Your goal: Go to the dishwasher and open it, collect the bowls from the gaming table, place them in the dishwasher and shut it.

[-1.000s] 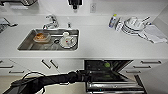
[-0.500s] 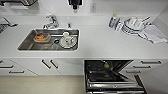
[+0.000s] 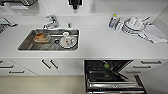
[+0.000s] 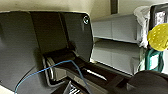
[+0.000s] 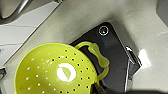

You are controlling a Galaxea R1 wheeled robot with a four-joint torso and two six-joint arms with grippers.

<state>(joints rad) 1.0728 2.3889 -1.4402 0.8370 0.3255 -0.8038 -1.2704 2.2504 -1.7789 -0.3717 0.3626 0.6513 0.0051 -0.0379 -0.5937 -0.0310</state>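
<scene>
Change noted: a second ago a dark arm crossed the low edge of the head view in front of the white cabinet doors (image 3: 50,65). Half a second ago nothing of it was left there, and it had drawn back toward the rig. My judgement is that the arm has finished at the opening and the loading is under way, not complete.

The dishwasher (image 3: 112,77) sits under the counter (image 3: 100,42), to the right of the sink (image 3: 25,46). Its door is lowered and its dark rack is exposed. A small lime-green item (image 3: 106,65) lies in the rack; I cannot tell whether it is a bowl.

In the right wrist view a lime-green perforated bowl (image 5: 55,71) with a looped handle shows close and large over pale floor. I cannot tell whether the left gripper or the right gripper is spread or closed, or whether either holds the bowl.
</scene>
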